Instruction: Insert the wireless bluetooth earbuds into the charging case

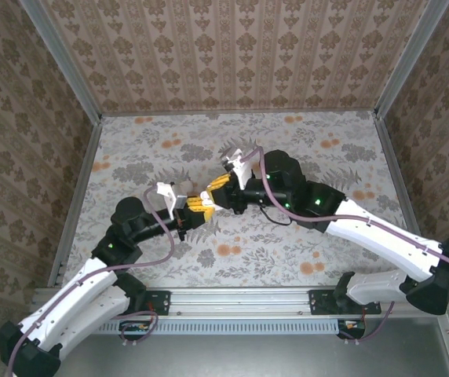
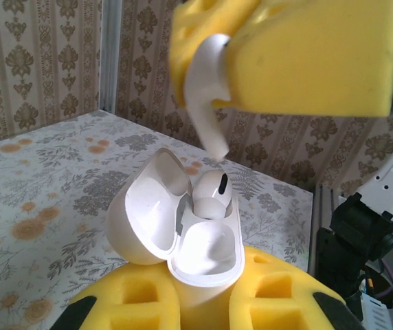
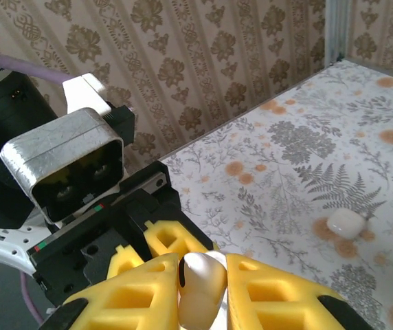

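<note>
Left gripper [image 2: 200,306] is clamped tight on the charging case [image 2: 207,265], yellow pads on either side of its base. The case is mouth-up and off the table [image 1: 326,259], with the lid [image 2: 145,213] swung open to the left in the left wrist view. The seated earbud [image 2: 215,194] fills the far well. The empty well [image 2: 207,240] is the nearer one, toward the left gripper's palm.

Right gripper [image 2: 217,62] is closed on the held earbud [image 2: 202,79], pinching its head between the yellow fingers so the stem hangs free. The right wrist view shows the same grip, only a narrow gap with the white bud wedged in it.

Key relation: the held earbud is above the case with its long axis near vertical, leaning slightly. The stem tip points down, close over the seated earbud but not touching it. That puts the tip over the occupied well, not the empty one (depth is hard to judge from one angle). The next move probably needs a small shift toward the near well, then a straight drop along the stem axis. The right arm carries the bud while the left only steadies the case. The risk is the stem knocking the seated earbud or the case rim.

A small white piece [image 3: 347,223] lies on the table well apart, can't tell what it is
</note>
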Controlling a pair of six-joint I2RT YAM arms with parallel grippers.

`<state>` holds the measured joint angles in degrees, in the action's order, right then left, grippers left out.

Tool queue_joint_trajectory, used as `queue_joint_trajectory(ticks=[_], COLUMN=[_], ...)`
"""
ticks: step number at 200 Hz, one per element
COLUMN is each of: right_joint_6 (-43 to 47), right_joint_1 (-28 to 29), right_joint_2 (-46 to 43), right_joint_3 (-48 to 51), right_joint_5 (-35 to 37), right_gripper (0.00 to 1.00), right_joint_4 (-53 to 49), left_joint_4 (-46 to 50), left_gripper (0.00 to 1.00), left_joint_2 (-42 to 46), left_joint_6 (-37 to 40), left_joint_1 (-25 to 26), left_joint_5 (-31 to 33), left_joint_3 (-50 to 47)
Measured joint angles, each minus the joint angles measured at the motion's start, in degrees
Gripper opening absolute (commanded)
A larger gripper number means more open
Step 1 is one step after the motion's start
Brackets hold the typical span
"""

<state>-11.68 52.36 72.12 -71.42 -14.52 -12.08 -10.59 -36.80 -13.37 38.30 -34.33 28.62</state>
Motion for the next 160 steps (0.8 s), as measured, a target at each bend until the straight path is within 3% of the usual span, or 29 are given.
queue_joint_trajectory(ticks=[160], right_joint_6=[4.26], right_joint_1=[2.10], right_joint_2=[2.21], right_joint_3=[-0.63], right_joint_5=[-2.49], right_gripper=[0.19], right_joint_4=[-0.15], left_joint_4=[-0.76], left_gripper=[0.00], left_joint_2=[0.68], left_joint_6=[-1.46], left_joint_1=[0.42], left_joint_5=[0.07], left_joint_3=[0.85])
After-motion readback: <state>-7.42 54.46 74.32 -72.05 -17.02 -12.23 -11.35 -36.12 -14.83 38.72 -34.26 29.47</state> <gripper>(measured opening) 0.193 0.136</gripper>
